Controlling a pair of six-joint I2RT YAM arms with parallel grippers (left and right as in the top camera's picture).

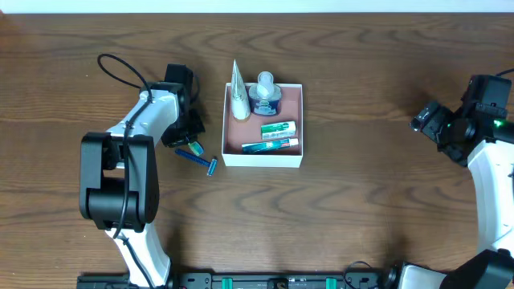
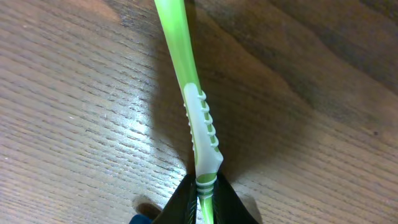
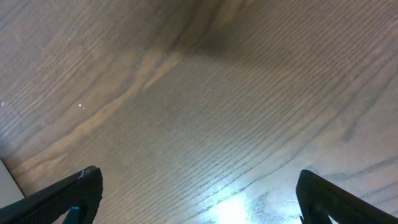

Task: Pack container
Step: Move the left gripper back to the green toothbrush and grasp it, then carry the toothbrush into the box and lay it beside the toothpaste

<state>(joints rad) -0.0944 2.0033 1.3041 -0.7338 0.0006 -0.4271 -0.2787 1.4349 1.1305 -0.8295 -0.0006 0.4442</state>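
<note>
The container [image 1: 263,159], a shallow white-walled box with a reddish-brown floor, sits at the table's middle. It holds a white tube [image 1: 238,97], a blue jar [image 1: 264,97] and two green-and-white packs [image 1: 278,128]. My left gripper [image 1: 187,135] is down at the table just left of it. In the left wrist view this gripper [image 2: 205,200] is shut on the handle of a green and white toothbrush [image 2: 202,127], which runs away from the fingers over the wood. My right gripper [image 1: 424,120] hovers far to the right, open and with nothing between its fingers [image 3: 68,193].
A blue razor [image 1: 197,158] lies on the table beside the left gripper, close to the container's left front corner. The table is brown wood. The left arm's cable [image 1: 120,71] loops toward the back left.
</note>
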